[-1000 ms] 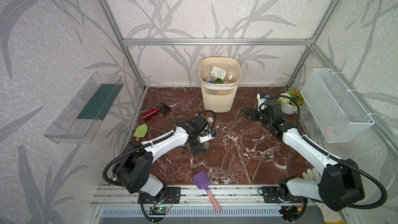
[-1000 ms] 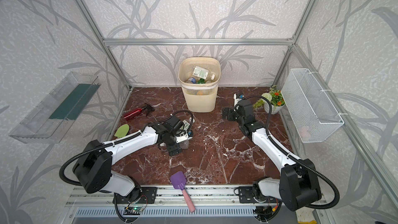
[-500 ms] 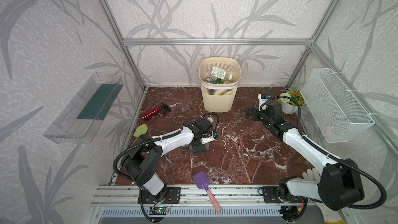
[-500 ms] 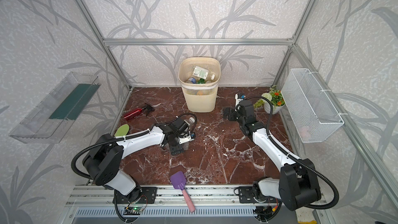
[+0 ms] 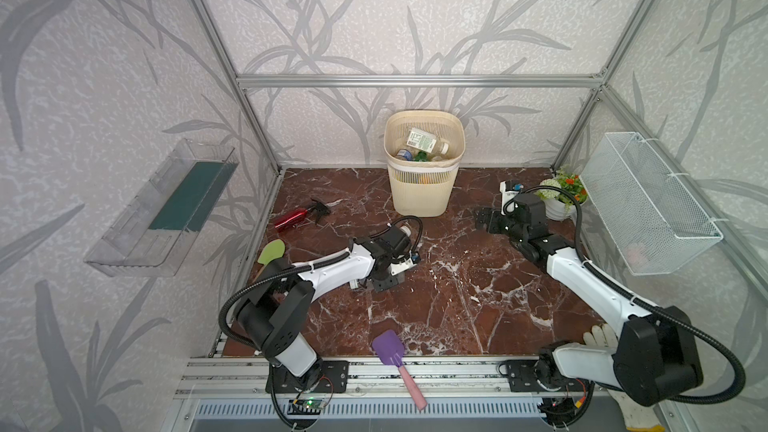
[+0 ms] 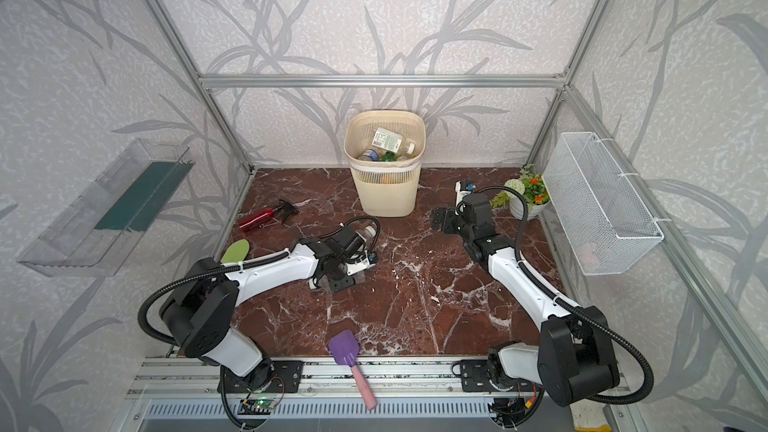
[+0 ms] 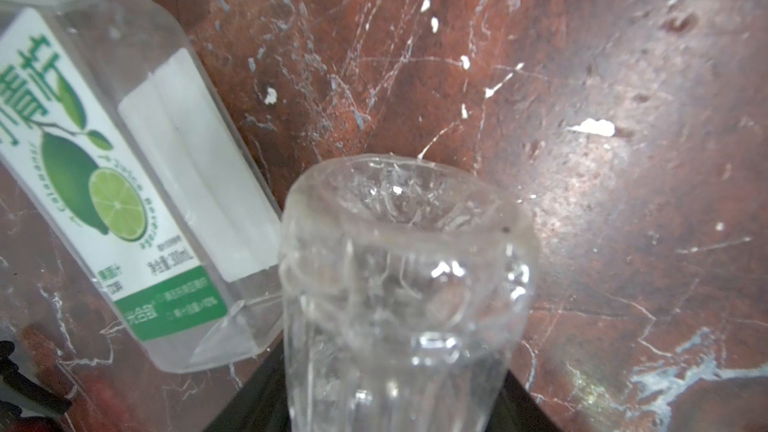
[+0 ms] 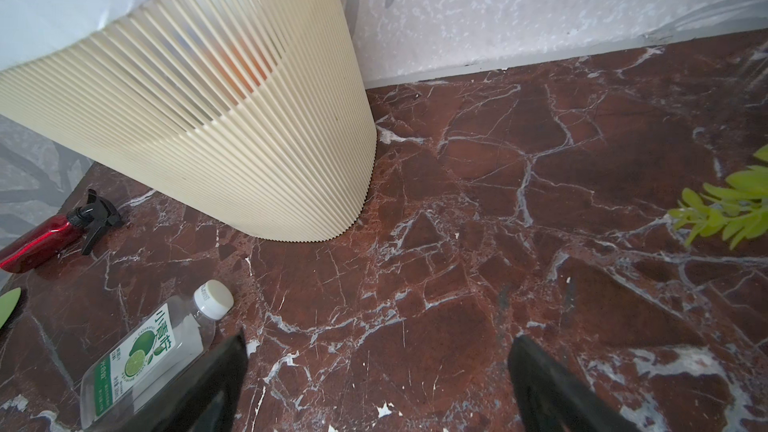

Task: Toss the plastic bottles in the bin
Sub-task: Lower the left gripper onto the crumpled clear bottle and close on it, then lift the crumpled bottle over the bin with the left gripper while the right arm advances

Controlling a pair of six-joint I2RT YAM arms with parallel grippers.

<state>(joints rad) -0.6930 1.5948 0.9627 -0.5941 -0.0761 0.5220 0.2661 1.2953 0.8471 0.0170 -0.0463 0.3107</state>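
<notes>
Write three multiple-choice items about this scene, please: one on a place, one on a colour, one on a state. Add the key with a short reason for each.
1. Where does the cream slatted plastic bin stand?
A. At the back wall, near the middle
B. At the front edge, in the middle
C. In the front left corner

2. What colour is the cap of the clear lime-label plastic bottle that lies on the marble table?
A. Orange
B. White
C. Blue

3. In what state is the right gripper?
A. Shut on a bottle
B. Open and empty
C. Shut on the bin's rim

Key:
1 A: both top views show it against the back wall.
2 B: the right wrist view shows a white cap.
3 B: its fingers stand wide apart, with only table between them.
</notes>
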